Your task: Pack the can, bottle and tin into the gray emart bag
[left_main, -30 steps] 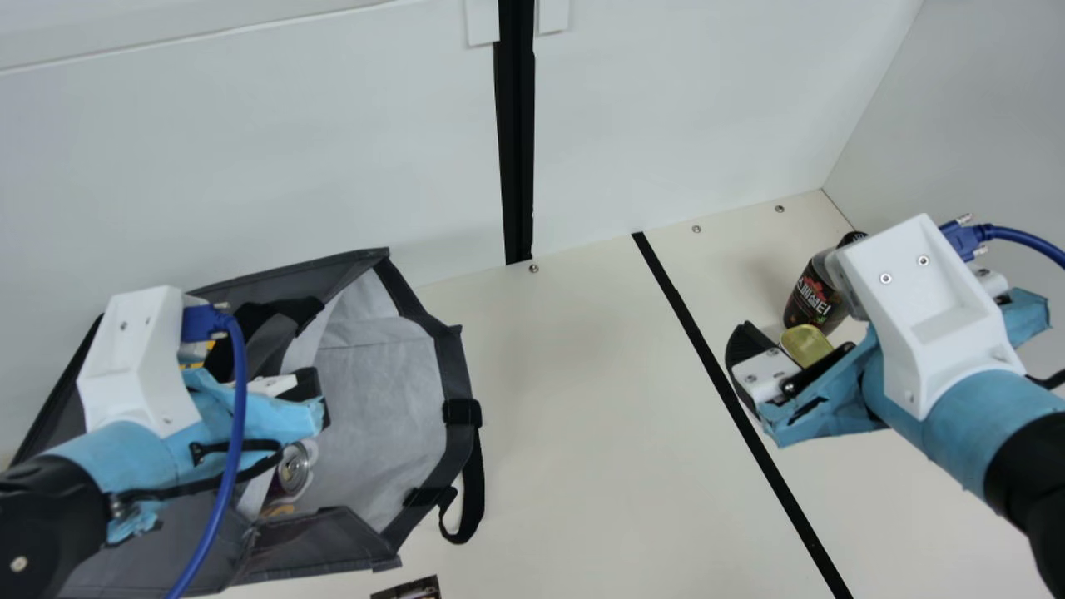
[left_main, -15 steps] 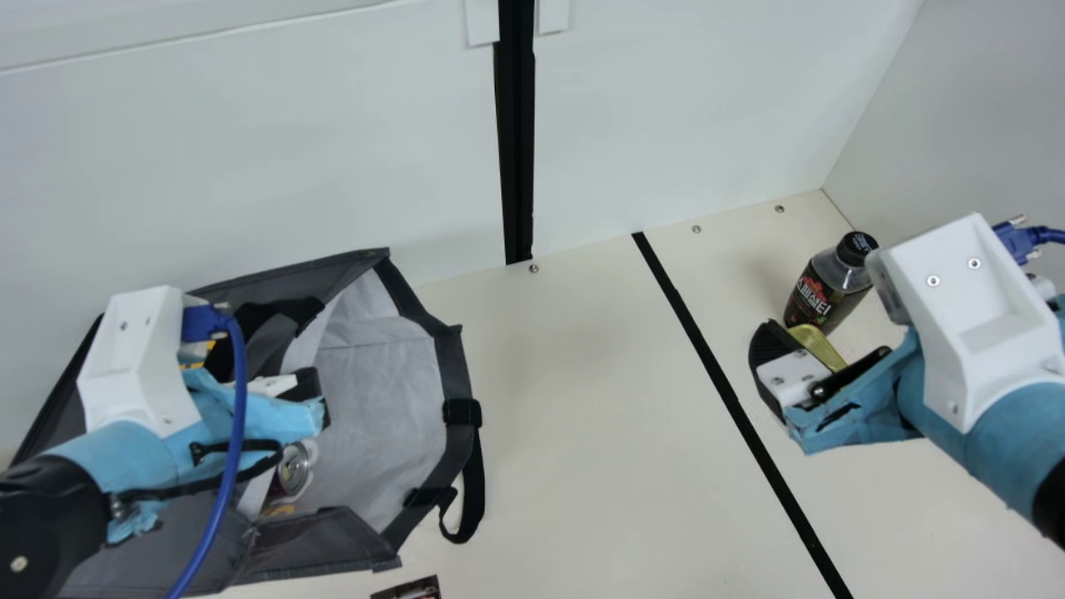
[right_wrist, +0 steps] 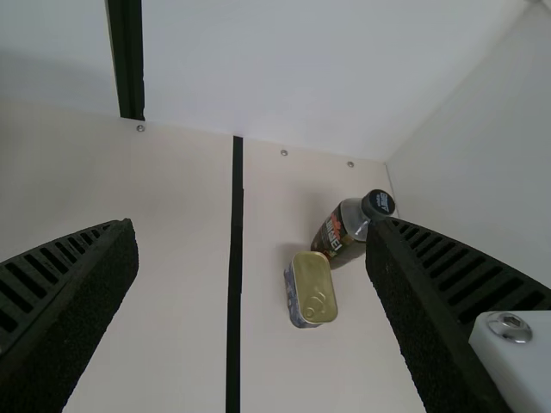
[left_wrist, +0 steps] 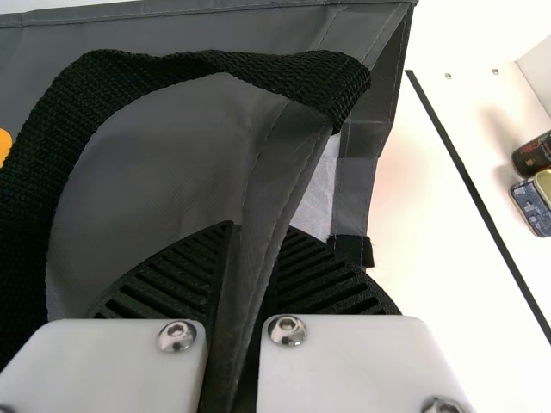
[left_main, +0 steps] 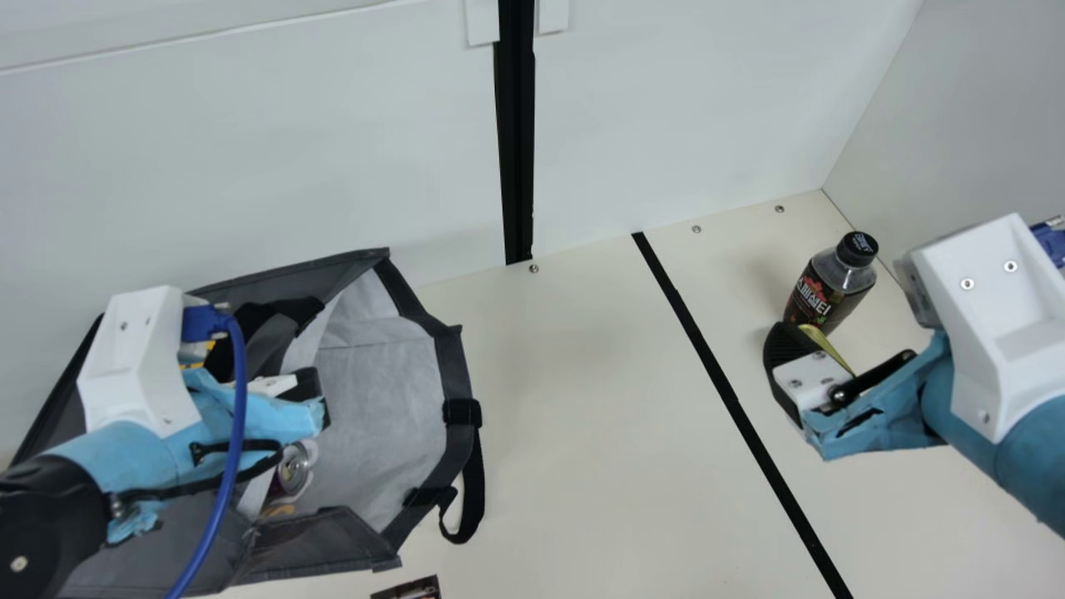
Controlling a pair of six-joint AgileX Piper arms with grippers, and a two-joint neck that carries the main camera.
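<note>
Tin [left_main: 819,336] — more hidden now behind right gripper [left_main: 811,374]

You have a dark gray bag [left_main: 320,545], pale gray lining [left_main: 378,399], black strap [left_main: 474,491]. Bottle [left_main: 832,283]: black cap; black label, red patch, white print. Tin [right_wrist: 313,288]: gold lid, mottled blue side. Can [left_main: 293,470]: silver top. Note your cream table [left_main: 582,416], 1 black stripe [left_main: 732,401] on it; wall [left_main: 250,166] off-white; cable [left_main: 239,374] blue.

Bag [left_main: 378,416]: is placed at left on the table [left_main: 582,416].
Can [left_main: 293,471]: is held in the bag.
Bottle [left_main: 836,284]: is set at far right.
Tin [right_wrist: 312,291]: is set just before the bottle.
Strip [left_main: 715,366]: is laid between bag and bottle.
Item [left_main: 409,589]: is partly seen before the bag.
</note>
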